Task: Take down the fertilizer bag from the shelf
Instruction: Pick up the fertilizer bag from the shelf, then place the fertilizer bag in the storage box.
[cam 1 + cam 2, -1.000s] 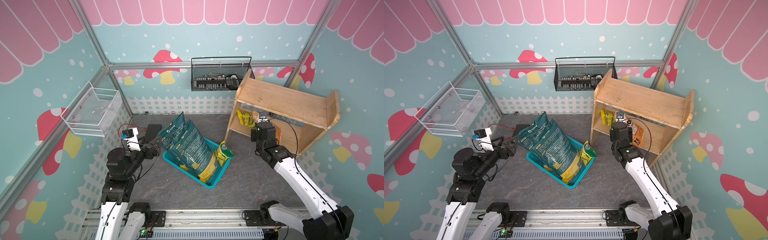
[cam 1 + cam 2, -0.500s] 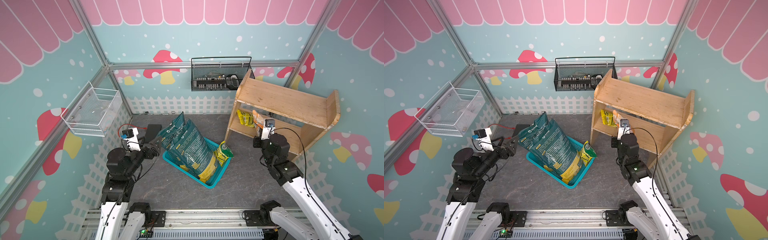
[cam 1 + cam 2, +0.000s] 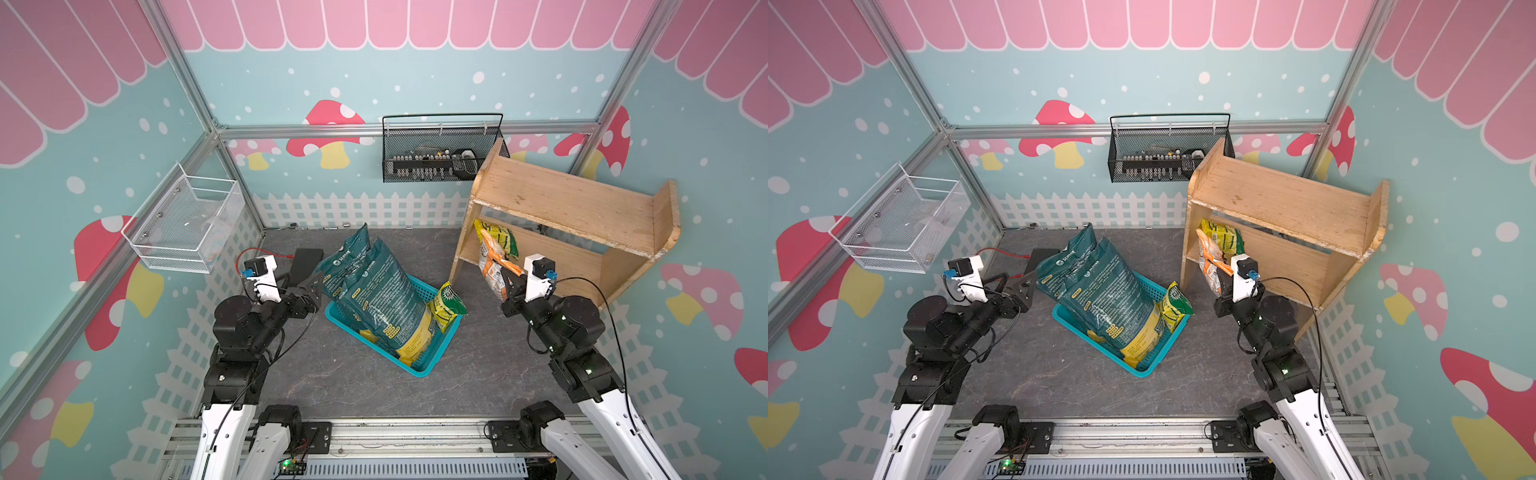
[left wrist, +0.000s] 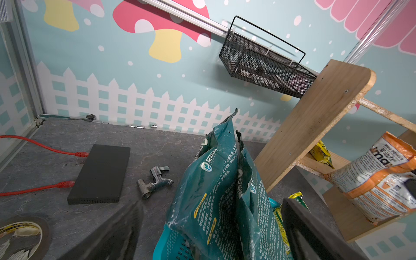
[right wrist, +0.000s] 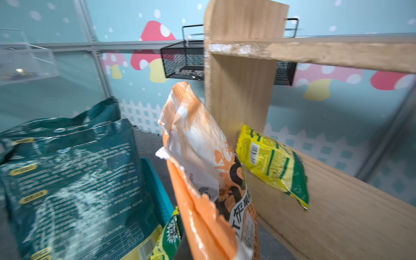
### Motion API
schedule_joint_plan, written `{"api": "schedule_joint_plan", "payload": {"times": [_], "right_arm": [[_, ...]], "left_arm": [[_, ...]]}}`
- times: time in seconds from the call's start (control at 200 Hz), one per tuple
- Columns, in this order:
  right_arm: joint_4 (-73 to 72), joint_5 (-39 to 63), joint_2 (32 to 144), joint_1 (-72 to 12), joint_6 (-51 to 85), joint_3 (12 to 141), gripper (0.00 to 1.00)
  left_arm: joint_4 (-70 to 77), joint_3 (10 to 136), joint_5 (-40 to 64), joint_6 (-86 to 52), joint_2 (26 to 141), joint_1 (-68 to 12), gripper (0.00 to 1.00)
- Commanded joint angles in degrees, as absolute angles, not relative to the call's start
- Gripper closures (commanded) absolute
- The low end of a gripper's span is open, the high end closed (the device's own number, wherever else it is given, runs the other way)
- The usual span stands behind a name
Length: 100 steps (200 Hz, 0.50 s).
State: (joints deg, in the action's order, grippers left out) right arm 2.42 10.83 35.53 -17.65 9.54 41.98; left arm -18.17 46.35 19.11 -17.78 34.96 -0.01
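Note:
An orange-and-white fertilizer bag point(image 3: 492, 266) point(image 3: 1212, 259) point(image 5: 202, 157) hangs upright just in front of the lower tier of the wooden shelf point(image 3: 561, 199) point(image 3: 1279, 199), near its left side panel. My right gripper point(image 3: 509, 287) point(image 3: 1223, 287) is shut on the bag's lower end. A yellow-green bag point(image 3: 500, 241) point(image 5: 272, 162) still lies on the lower tier behind it. My left gripper point(image 3: 312, 286) point(image 4: 209, 236) stands open beside the dark teal bags point(image 3: 378, 286), holding nothing.
The teal basket point(image 3: 432, 361) in mid floor holds the teal bags and a small yellow-green bag point(image 3: 446, 305). A black wire basket point(image 3: 440, 158) and a white one point(image 3: 187, 224) hang on the walls. A black box point(image 4: 99, 175), a tap point(image 4: 154, 182) and a tape roll point(image 4: 22, 234) lie at the left.
My right arm has drawn back from the shelf toward the front, bringing the orange bag out of the lower tier. The left arm has not moved.

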Motion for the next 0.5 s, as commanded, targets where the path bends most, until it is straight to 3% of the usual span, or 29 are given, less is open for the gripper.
{"api": "schedule_joint_plan", "payload": {"times": [0.0, 0.27, 0.495], "right_arm": [[-7.88, 26.21, 34.23, -18.28, 11.14, 43.64, 1.00], [-13.01, 35.04, 37.05, -19.29, 17.63, 41.75, 1.00], [-16.53, 45.78, 41.69, -26.20, 15.67, 42.14, 1.00]], "left_arm": [[-17.46, 45.76, 19.47, -17.75, 34.45, 0.26, 0.01], [-17.42, 45.79, 19.51, -17.79, 34.54, 0.20, 0.01], [-17.40, 45.79, 19.50, -17.84, 34.54, 0.23, 0.01]]}}
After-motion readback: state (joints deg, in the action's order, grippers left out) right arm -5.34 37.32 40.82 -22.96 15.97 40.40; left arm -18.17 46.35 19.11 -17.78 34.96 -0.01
